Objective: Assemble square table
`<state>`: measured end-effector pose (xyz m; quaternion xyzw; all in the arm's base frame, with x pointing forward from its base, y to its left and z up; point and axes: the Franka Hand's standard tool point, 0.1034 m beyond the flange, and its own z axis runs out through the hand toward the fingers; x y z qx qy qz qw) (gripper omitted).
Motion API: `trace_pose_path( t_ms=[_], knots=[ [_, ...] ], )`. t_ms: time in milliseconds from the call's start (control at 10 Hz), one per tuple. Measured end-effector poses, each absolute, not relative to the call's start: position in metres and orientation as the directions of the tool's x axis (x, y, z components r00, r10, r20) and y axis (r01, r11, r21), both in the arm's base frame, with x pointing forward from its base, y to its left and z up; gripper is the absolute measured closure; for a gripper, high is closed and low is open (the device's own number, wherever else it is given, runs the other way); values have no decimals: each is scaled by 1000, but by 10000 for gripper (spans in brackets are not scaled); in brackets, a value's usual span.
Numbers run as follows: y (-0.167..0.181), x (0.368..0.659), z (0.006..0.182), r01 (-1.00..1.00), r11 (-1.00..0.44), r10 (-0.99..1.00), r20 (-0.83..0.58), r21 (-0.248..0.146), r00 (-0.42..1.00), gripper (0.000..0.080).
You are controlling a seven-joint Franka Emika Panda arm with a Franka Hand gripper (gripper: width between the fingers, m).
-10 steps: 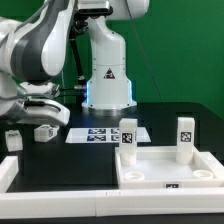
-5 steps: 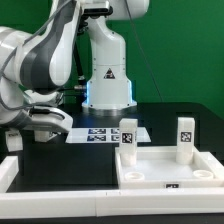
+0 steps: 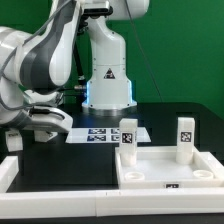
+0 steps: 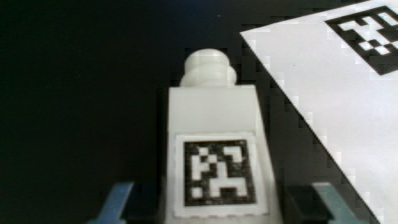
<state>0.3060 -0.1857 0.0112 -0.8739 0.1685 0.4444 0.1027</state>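
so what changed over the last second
The gripper came down over the lying leg at the exterior view's left and now grips it, with its fingers closed on the leg. The tabletop, the upright legs standing on it and the marker board stayed put.

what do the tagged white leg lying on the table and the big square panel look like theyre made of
Leg: probably moulded plastic, opaque white, smooth and matte; the rounded peg end and even colour suggest it. Its tag looks like a printed sticker. Square panel: likely the same white plastic, with a faint sheen and a raised rim, though the picture is too coarse to be sure.
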Motion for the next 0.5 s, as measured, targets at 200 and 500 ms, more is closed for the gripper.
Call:
trace_pose_path(
  t_ms=[200,500],
  knots=[
    [-186,306,11,-386,-922,-203,-811,-30,548,511],
    [-186,306,11,-386,-922,-203,-811,-30,548,511]
  ],
)
